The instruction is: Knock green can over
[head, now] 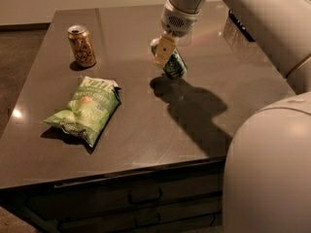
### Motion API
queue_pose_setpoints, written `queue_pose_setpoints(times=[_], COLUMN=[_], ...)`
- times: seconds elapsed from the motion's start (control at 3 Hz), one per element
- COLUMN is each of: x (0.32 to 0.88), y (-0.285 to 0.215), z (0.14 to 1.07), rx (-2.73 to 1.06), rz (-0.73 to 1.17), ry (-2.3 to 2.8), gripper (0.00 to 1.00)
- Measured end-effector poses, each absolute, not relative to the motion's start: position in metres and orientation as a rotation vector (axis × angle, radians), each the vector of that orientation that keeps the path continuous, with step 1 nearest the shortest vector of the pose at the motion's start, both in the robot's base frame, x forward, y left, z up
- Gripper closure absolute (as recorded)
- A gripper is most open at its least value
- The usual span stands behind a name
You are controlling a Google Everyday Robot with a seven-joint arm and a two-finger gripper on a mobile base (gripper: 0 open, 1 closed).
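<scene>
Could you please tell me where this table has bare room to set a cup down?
The front strip of the table, between the chip bag and the robot's body, is bare, as is the stretch between the orange can and the green can. It is crowded around that tilted can, where the gripper meets it.
</scene>
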State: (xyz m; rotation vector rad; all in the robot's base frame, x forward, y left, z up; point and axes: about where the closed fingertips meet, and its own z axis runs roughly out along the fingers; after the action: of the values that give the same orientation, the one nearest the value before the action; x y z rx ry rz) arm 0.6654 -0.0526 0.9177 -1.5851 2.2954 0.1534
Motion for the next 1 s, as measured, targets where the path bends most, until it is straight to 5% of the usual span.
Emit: queue_pose_setpoints(times=[1.0], x=[0.637], y=[-0.044], z=[0.890], rx=[-2.024], rz=[-0.081], ry=[2.274], gripper=[0.36])
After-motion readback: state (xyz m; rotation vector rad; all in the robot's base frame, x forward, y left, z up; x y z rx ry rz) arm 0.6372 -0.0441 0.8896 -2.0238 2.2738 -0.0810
